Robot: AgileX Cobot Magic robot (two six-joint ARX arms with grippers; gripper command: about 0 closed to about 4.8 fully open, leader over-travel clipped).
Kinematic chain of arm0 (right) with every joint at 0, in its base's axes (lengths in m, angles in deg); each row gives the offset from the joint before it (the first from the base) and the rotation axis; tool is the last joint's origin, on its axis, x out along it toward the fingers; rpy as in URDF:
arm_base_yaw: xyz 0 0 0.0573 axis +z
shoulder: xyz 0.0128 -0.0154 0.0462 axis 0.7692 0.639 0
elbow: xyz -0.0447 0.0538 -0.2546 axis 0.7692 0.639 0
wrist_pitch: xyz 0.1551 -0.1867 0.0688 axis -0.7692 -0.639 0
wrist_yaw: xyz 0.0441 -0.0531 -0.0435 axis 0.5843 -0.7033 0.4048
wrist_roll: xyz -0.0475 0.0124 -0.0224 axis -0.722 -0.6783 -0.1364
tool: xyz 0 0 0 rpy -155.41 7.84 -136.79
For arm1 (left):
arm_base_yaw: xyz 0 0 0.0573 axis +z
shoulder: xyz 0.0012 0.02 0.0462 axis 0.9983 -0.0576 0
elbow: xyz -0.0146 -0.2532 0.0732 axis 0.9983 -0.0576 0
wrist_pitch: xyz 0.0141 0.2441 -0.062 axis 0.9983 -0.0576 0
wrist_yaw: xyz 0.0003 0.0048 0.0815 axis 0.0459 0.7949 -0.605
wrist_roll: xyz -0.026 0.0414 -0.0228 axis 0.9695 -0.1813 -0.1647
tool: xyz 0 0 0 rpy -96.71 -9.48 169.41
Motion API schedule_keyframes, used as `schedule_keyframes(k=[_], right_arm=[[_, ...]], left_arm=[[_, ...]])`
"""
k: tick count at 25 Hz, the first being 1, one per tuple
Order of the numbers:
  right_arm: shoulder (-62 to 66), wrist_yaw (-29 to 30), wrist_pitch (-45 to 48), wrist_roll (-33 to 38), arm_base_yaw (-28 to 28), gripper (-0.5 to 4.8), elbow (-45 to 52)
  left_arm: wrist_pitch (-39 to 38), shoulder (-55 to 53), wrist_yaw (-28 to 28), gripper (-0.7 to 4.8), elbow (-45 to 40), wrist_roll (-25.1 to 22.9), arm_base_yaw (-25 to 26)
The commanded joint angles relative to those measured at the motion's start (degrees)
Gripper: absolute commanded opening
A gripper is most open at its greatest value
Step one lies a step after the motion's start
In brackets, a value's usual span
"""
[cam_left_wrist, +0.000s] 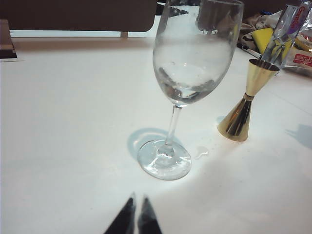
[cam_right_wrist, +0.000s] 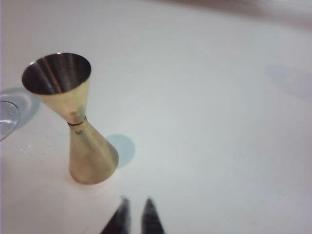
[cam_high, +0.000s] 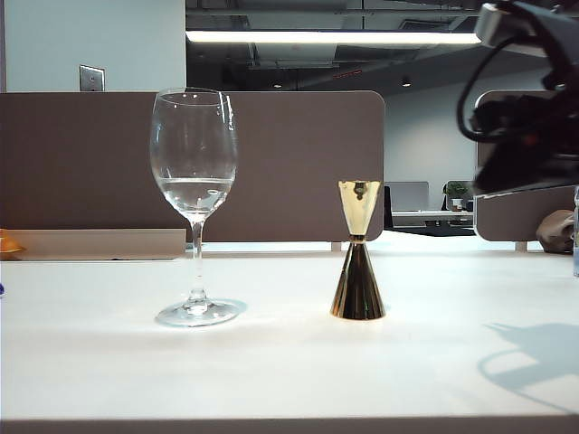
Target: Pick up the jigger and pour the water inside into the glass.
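The clear stemmed glass point(cam_high: 194, 172) stands left of centre on the white table, with water point(cam_high: 193, 194) in the lower part of its bowl. The gold hourglass jigger point(cam_high: 357, 262) stands upright to its right, untouched. The left wrist view shows the glass point(cam_left_wrist: 195, 53) close ahead and the jigger point(cam_left_wrist: 243, 107) beyond it. My left gripper point(cam_left_wrist: 138, 199) is shut and empty, short of the glass's foot. My right gripper point(cam_right_wrist: 136, 202) hangs above and beside the jigger point(cam_right_wrist: 73, 122), its tips almost together with nothing between them. The right arm point(cam_high: 529, 108) is raised at the upper right.
A small wet patch point(cam_left_wrist: 201, 152) lies between the glass's foot and the jigger. A brown partition point(cam_high: 271, 163) runs behind the table. A yellow sponge point(cam_left_wrist: 265, 39) and packets point(cam_left_wrist: 292, 19) lie at the far right. The table's front edge point(cam_high: 289, 420) is near.
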Motion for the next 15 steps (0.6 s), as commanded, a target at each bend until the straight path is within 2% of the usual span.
schedule_keyframes(k=[1,5,6,7,10,15], right_arm=[[-2.4,-0.4,0.8,1.9,-1.3,0.39,1.3],[-4.7,-0.3,2.3,6.3,-4.8,0.36,3.5],[-5.9,-0.3,2.3,6.7,-6.7,-0.01,4.2],[-7.0,0.2,2.3,6.7,-8.1,-0.05,4.8],[-10.2,5.0,3.0,6.7,-12.5,-0.05,6.3],[-14.9,9.9,3.4,6.7,-16.7,-0.05,7.8]], left_arm=[[0.1,0.0,0.0,0.22,-0.1,0.0,0.1],[0.1,0.0,0.0,0.22,-0.1,0.0,0.1],[0.1,0.0,0.0,0.22,-0.1,0.0,0.1],[0.1,0.0,0.0,0.22,-0.1,0.0,0.1],[0.1,0.0,0.0,0.22,-0.1,0.0,0.1],[0.1,0.0,0.0,0.22,-0.1,0.0,0.1]])
